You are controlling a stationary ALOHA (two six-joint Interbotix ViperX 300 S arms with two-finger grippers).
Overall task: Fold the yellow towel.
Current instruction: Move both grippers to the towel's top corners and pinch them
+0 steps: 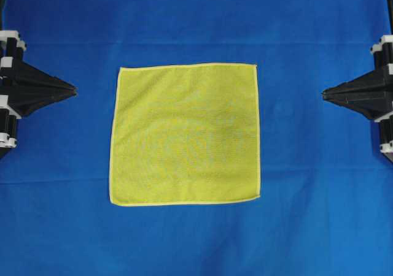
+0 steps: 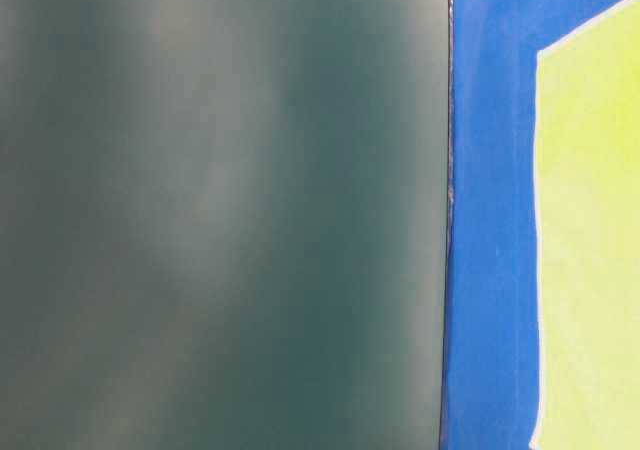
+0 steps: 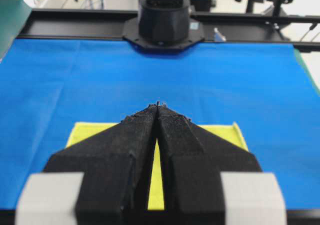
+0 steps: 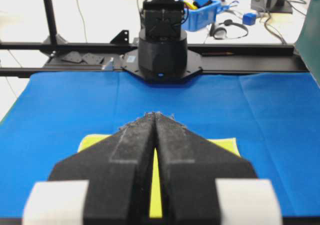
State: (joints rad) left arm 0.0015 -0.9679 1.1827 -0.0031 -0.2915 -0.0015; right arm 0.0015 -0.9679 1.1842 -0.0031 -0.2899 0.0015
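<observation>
Bright lemon-yellow square microfibre towel (image 1: 185, 134) lying flat, unfolded, mid-table on the blue cloth (image 1: 184, 18).

We see our black left gripper (image 1: 75, 91) and right gripper (image 1: 323, 93) well apart from it, fingertips pressed together, holding nothing.

Left tool (image 1: 75, 91), right tool (image 1: 323, 93): tips together, seemingly empty, facing inward.

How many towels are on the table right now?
1: the yellow towel lies flat and unfolded at the middle of the blue cloth, between the two shut claws. Nothing appears hidden beneath.
</observation>
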